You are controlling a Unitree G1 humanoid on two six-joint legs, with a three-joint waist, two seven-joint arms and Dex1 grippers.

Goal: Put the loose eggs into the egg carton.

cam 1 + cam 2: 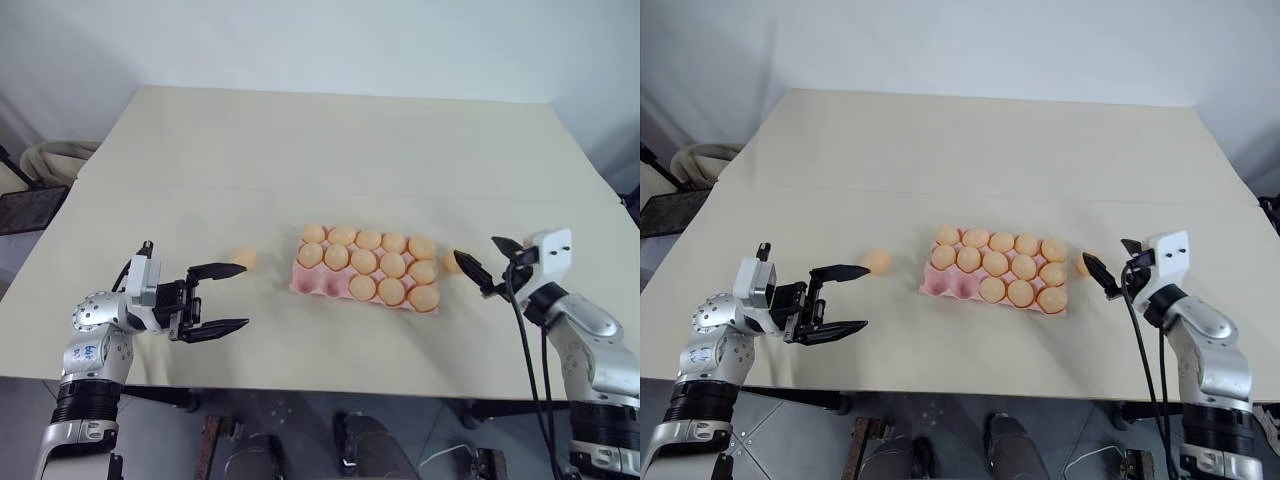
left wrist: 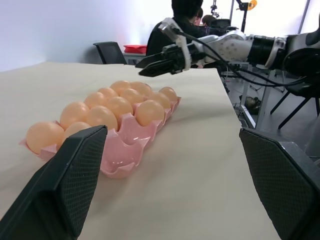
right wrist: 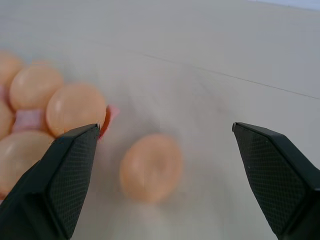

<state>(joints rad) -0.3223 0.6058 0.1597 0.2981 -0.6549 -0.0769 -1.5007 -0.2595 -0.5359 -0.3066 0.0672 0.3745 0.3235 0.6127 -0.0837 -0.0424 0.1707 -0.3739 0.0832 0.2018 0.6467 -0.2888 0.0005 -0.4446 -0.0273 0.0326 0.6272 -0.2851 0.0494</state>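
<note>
Thirteen eggs sit in the pink egg carton (image 1: 330, 285) mid-bench (image 1: 300, 150), two cups empty. Two loose eggs lie outside: one (image 1: 244, 257) left, one (image 3: 150, 167) right, beyond the right gripper's (image 1: 478, 262) wide jaws. Left gripper (image 1: 222, 298) gapes empty.

Loose egg (image 3: 150, 167) on table (image 3: 240, 55) beyond wide-apart fingers (image 3: 67, 172), beside egg carton (image 3: 111, 113).

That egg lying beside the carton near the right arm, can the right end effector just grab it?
Not yet. The right end effector is open, but the loose egg lies on bare table beyond its fingers, apart from the egg carton.
</note>
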